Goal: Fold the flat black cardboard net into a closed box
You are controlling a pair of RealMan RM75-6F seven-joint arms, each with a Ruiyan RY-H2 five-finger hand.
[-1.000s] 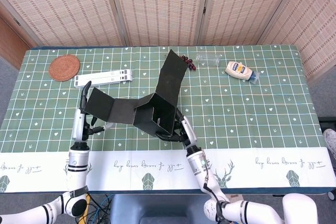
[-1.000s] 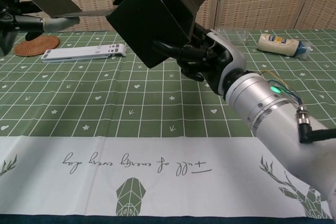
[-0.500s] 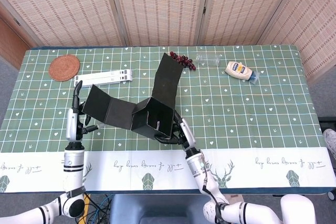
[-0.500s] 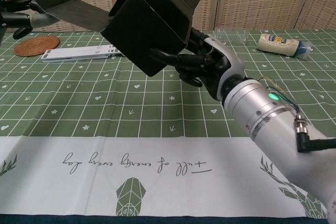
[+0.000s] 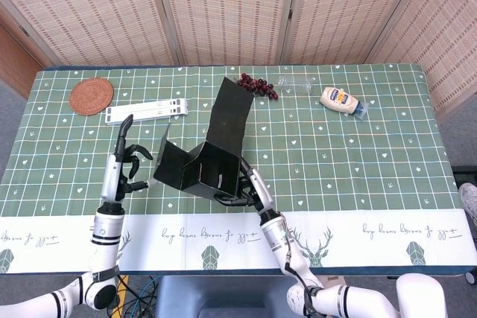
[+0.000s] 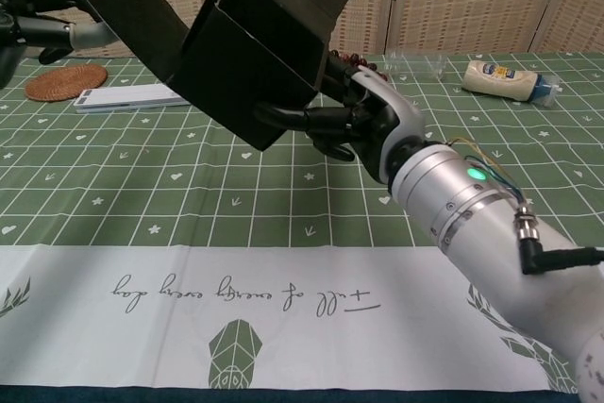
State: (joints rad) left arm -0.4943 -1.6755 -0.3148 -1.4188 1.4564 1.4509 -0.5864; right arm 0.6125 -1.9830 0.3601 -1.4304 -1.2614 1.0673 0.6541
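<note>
- Green patterned tablecloth is stretching beneath my raised arms.
- My right hand is gripping the half-folded black cardboard box by its right side, holding it above the table.
- My left hand is hovering beside its left flap, fingers loosely spread, holding nothing.

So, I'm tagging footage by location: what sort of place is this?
Probably an indoor demo or lab corner, not a home: a table under a green patterned tablecloth, woven folding screens behind it, and unrelated props such as a rattan coaster and a mayonnaise bottle.
</note>
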